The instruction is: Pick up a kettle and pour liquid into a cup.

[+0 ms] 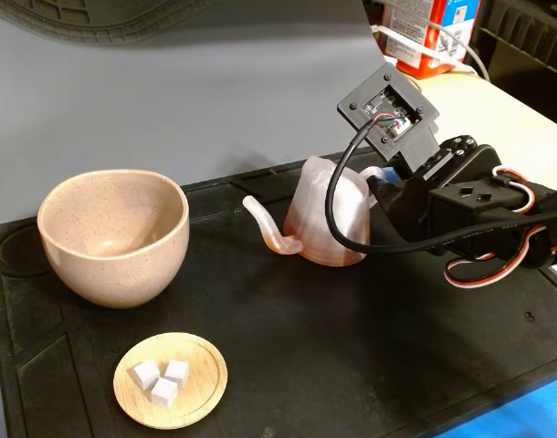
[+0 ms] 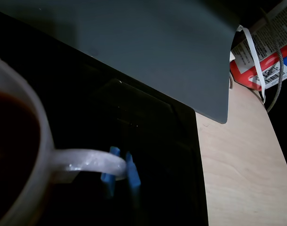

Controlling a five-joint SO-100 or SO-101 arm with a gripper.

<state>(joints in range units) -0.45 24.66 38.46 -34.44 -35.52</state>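
Observation:
The translucent pinkish kettle (image 1: 329,214) stands on the black mat (image 1: 352,356), its thin spout pointing left toward the beige speckled cup (image 1: 114,233). The cup stands apart at the left and looks empty. My gripper (image 1: 377,185) reaches in from the right to the kettle's loop handle. In the wrist view the blue fingertips (image 2: 132,170) sit on either side of the white handle (image 2: 87,160), and the gripper (image 2: 121,168) is shut on it. Dark reddish liquid (image 2: 11,141) shows inside the kettle's open top (image 2: 42,141).
A small wooden dish (image 1: 201,397) with three white cubes lies at the mat's front left. A red and white carton (image 1: 434,32) stands on the light wooden table (image 1: 511,123) behind the arm. A grey board (image 2: 148,47) lies behind the mat.

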